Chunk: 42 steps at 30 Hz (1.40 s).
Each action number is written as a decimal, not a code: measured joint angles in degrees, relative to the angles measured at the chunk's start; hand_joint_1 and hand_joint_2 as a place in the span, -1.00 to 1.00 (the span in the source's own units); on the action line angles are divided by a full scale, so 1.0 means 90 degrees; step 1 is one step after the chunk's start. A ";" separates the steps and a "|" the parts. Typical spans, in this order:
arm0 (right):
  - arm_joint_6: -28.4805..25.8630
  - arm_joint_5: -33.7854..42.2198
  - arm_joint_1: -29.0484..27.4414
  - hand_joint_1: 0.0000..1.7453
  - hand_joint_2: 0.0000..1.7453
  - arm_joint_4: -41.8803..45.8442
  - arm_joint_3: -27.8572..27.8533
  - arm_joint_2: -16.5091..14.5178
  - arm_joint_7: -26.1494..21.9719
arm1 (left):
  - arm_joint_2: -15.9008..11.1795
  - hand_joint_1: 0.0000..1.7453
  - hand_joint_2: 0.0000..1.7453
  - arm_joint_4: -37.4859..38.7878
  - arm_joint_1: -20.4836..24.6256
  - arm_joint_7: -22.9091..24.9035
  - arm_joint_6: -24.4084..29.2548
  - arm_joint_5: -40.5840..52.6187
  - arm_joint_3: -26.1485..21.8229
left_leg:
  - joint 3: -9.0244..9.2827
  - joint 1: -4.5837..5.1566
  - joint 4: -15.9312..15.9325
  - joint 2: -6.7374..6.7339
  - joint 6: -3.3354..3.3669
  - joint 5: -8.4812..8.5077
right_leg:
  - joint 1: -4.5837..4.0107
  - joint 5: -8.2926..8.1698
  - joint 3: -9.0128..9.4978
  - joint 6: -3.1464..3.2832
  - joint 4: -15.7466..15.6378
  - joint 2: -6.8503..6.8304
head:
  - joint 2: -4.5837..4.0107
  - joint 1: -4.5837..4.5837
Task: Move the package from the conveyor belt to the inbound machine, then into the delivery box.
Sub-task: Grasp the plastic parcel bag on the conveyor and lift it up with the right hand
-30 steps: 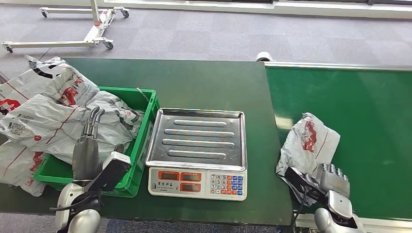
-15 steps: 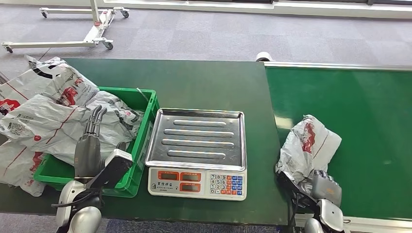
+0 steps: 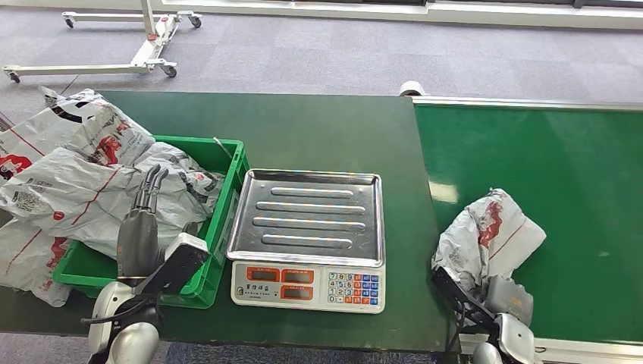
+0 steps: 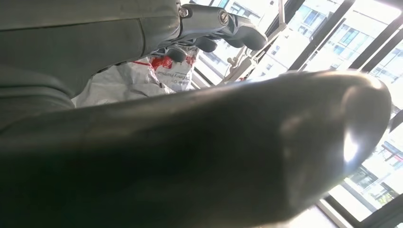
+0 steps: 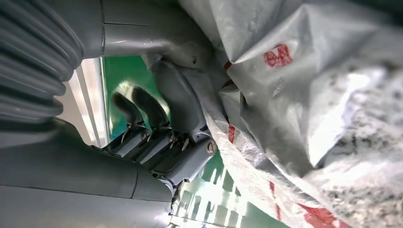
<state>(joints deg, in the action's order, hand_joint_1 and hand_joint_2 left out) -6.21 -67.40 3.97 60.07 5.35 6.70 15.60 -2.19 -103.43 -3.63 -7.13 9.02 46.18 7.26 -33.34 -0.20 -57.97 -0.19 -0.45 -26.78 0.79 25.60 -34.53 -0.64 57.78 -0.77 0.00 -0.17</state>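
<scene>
A crumpled grey package [image 3: 493, 239] with red print sits at the near edge of the green conveyor belt [image 3: 546, 152]. My right hand [image 3: 509, 297] grips its near lower side from below; the right wrist view shows the dark fingers [image 5: 157, 142] curled against the package [image 5: 309, 95]. The inbound machine, a scale with a steel tray [image 3: 307, 220], stands bare at the middle of the table. On the left is the green delivery box [image 3: 227, 205]. My left hand [image 3: 140, 227] is raised over its near side, fingers forward and slightly up, holding nothing.
Several grey packages [image 3: 68, 174] fill the green box and spill over its left side. The left wrist view shows those packages [image 4: 138, 78] past my thumb [image 4: 190, 156]. A white wheeled frame [image 3: 144, 45] stands on the carpet beyond the table.
The package has barely moved, its top now unfolding. My right hand has drawn back toward the near edge. The left hand has stayed still.
</scene>
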 joint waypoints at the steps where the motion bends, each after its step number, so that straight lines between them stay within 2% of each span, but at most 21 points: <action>1: -0.0033 0.0005 -0.0015 1.00 1.00 0.0011 -0.0056 -0.0033 -0.0023 | 0.0017 -1.00 -1.00 -0.0001 0.0017 -0.0006 -0.0016 0.0021 0.0000 | 0.0000 0.0000 0.0000 0.0000 0.0000 0.0000 | 0.0000 0.0000 0.0000 0.0000 0.0000 0.0000 | 0.0000 0.0000; 6: -0.0129 0.0299 -0.0051 1.00 1.00 0.0053 -0.0359 -0.0217 -0.0310 | 0.0101 -1.00 -1.00 -0.0004 0.0113 0.0000 -0.0110 0.0113 0.0000 | 0.0000 0.0000 0.0000 0.0000 0.0000 0.0000 | 0.0000 0.0000 0.0001 0.0000 0.0000 0.0000 | 0.0000 0.0001; 10: -0.0145 0.0904 -0.0077 1.00 1.00 0.0169 -0.0634 -0.0396 -0.0857 | 0.0133 -1.00 -1.00 -0.0005 0.0161 -0.0004 -0.0127 0.0134 0.0000 | -0.0001 0.0000 0.0000 0.0000 0.0000 0.0000 | 0.0001 -0.0001 0.0001 0.0000 0.0000 0.0001 | 0.0000 0.0000; 13: -0.0386 0.1250 -0.0050 1.00 1.00 0.0369 -0.0740 -0.0494 -0.1427 | 0.0154 -1.00 -1.00 -0.0004 0.0167 -0.0054 -0.0126 0.0120 0.0000 | -0.0002 0.0000 0.0000 0.0000 0.0000 0.0001 | 0.0000 -0.0001 0.0001 0.0001 0.0001 0.0002 | 0.0000 0.0001; 15: -0.0617 0.1446 0.0022 0.00 1.00 0.0595 -0.0764 -0.0534 -0.1785 | 0.0167 -1.00 -1.00 -0.0004 0.0164 -0.0136 -0.0121 0.0083 0.0000 | -0.0002 0.0000 0.0000 -0.0001 -0.0001 0.0001 | 0.0001 -0.0002 0.0001 0.0001 0.0002 0.0002 | 0.0000 0.0001; 17: -0.0756 0.1495 0.0167 -1.00 1.00 0.0875 -0.0765 -0.0550 -0.1892 | 0.0186 -1.00 -1.00 -0.0002 0.0163 -0.0218 -0.0117 0.0053 0.0001 | -0.0001 0.0000 0.0000 -0.0004 -0.0001 0.0002 | 0.0001 -0.0002 0.0001 0.0001 0.0002 0.0002 | 0.0000 0.0000; 21: -0.0707 0.0928 0.0624 -1.00 1.00 0.1207 -0.0758 -0.0502 -0.1305 | 0.0224 -1.00 -1.00 0.0021 0.0178 -0.0286 -0.0115 0.0031 0.0015 | 0.0001 0.0001 -0.0001 -0.0006 -0.0001 0.0005 | 0.0001 -0.0009 0.0001 0.0003 0.0002 0.0003 | 0.0000 0.0000; 24: -0.0704 0.0706 0.0898 -1.00 1.00 0.1233 -0.0755 -0.0432 -0.1135 | 0.0239 -1.00 -1.00 0.0036 0.0184 -0.0291 -0.0115 0.0017 0.0023 | 0.0002 0.0002 -0.0003 -0.0006 0.0000 0.0007 | 0.0002 -0.0012 0.0001 0.0002 0.0002 0.0003 | 0.0000 0.0000; 28: -0.0746 0.0635 0.1041 -1.00 -1.00 0.1233 -0.0754 -0.0386 -0.1129 | 0.0253 -1.00 -1.00 0.0041 0.0187 -0.0292 -0.0115 0.0007 0.0035 | 0.0001 0.0001 -0.0003 -0.0005 0.0000 0.0007 | 0.0001 -0.0012 0.0001 0.0002 0.0002 0.0003 | 0.0000 0.0000; 32: -0.1079 0.0142 0.1188 -1.00 -1.00 0.1212 -0.0660 -0.0299 -0.1343 | 0.0258 -1.00 -1.00 0.0039 0.0187 -0.0332 -0.0095 -0.0038 0.0039 | -0.0004 0.0001 -0.0002 -0.0006 0.0000 0.0006 | 0.0001 -0.0012 -0.0002 0.0002 0.0004 0.0004 | 0.0000 0.0001; 36: -0.1211 -0.0325 0.1708 -1.00 -1.00 0.0961 -0.0459 -0.0204 -0.1456 | 0.0258 -1.00 -1.00 0.0036 0.0192 -0.0414 -0.0049 -0.0135 0.0037 | 0.0002 0.0001 -0.0002 -0.0021 -0.0001 0.0007 | 0.0000 -0.0013 -0.0003 0.0003 0.0005 0.0019 | 0.0000 0.0000; 40: -0.0978 -0.0544 0.2125 -1.00 1.00 0.0270 -0.0162 -0.0201 -0.1178 | 0.0255 -1.00 -1.00 0.0038 0.0191 -0.0410 0.0002 -0.0211 0.0036 | 0.0004 0.0000 -0.0002 -0.0019 0.0000 0.0009 | 0.0000 -0.0015 0.0002 0.0004 0.0005 0.0017 | 0.0000 0.0000; 42: -0.0954 -0.0548 0.2234 -1.00 1.00 -0.0195 -0.0013 -0.0203 -0.1099 | 0.0251 -1.00 -1.00 0.0042 0.0190 -0.0407 0.0004 -0.0241 0.0036 | 0.0003 0.0000 -0.0002 -0.0012 0.0001 0.0011 | -0.0001 -0.0016 0.0003 0.0005 0.0005 0.0011 | 0.0000 0.0000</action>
<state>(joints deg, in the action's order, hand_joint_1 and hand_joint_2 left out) -14.80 -72.34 24.07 58.32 5.23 4.87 5.71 0.07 -103.05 -1.93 -10.79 9.05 44.01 7.58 -33.31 -0.20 -57.99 -0.30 -0.44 -26.68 0.79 25.46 -34.50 -0.59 57.83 -0.67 0.00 -0.17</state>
